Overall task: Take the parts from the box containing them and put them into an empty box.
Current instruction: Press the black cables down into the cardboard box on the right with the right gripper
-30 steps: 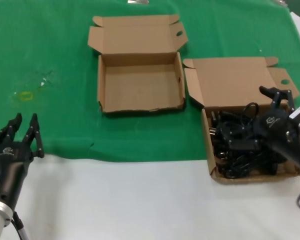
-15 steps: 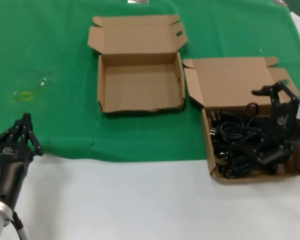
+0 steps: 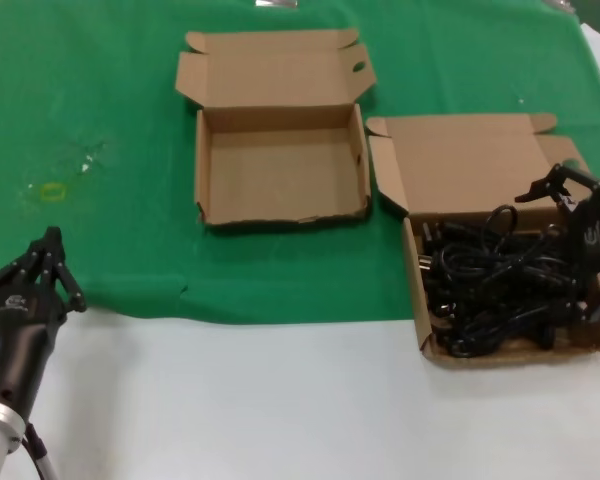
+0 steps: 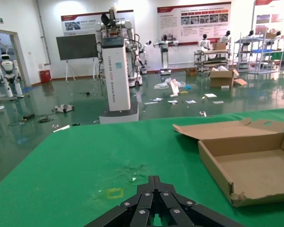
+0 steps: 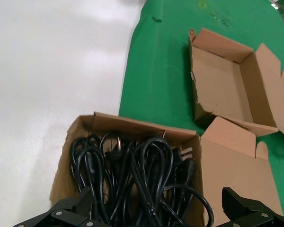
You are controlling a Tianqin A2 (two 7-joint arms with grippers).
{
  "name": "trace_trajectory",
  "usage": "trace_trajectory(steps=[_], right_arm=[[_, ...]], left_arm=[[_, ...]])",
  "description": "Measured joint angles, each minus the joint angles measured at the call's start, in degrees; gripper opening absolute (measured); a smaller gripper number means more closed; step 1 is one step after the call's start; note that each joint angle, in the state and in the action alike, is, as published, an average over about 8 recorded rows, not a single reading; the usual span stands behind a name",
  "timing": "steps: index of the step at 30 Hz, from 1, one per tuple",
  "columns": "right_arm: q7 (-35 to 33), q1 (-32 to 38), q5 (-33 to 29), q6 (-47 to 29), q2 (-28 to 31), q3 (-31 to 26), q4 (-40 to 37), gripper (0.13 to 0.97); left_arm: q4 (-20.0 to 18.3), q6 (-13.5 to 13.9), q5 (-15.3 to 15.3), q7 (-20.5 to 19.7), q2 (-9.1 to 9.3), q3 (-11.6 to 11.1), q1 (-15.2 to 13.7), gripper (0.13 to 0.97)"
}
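Observation:
The black power cords [image 3: 495, 280] lie tangled in the larger cardboard box [image 3: 417, 300] at the right, its lid [image 3: 470, 160] folded back. My right gripper [image 3: 572, 245] is open wide over the right side of the cord pile, its fingers still above the cords. In the right wrist view the cords [image 5: 132, 175] fill that box [image 5: 68, 165], and the right gripper [image 5: 156, 210] straddles them without closing on any. The empty smaller box [image 3: 280, 170] sits at the middle back; it also shows in the right wrist view [image 5: 222, 90]. My left gripper [image 3: 48, 262] is shut and parked at the near left.
A green cloth [image 3: 100, 100] covers the far half of the table, and a white surface [image 3: 280, 400] covers the near half. A small yellow mark [image 3: 50, 190] lies on the cloth at left. The left wrist view shows my left gripper [image 4: 154, 182] and the empty box [image 4: 255, 165].
My right gripper has turned and moved to the right side of the cord box, coming lower but still above the cords. My left gripper has gone from open to shut.

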Motion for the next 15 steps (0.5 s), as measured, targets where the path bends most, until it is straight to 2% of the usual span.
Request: trace_trajectory(steps=[6, 15], right_arm=[[-4.36, 4.90, -2.82, -1.95, -3.35, -1.90, -6.78, 0.966], [-8.19, 6.77, -4.29, -1.60, -6.48, -2.51, -12.80, 0.962]], left_arm=[[0.00, 0.00, 0.00, 0.00, 0.00, 0.00, 0.00, 0.144], [0.00, 0.00, 0.00, 0.00, 0.00, 0.00, 0.00, 0.144]])
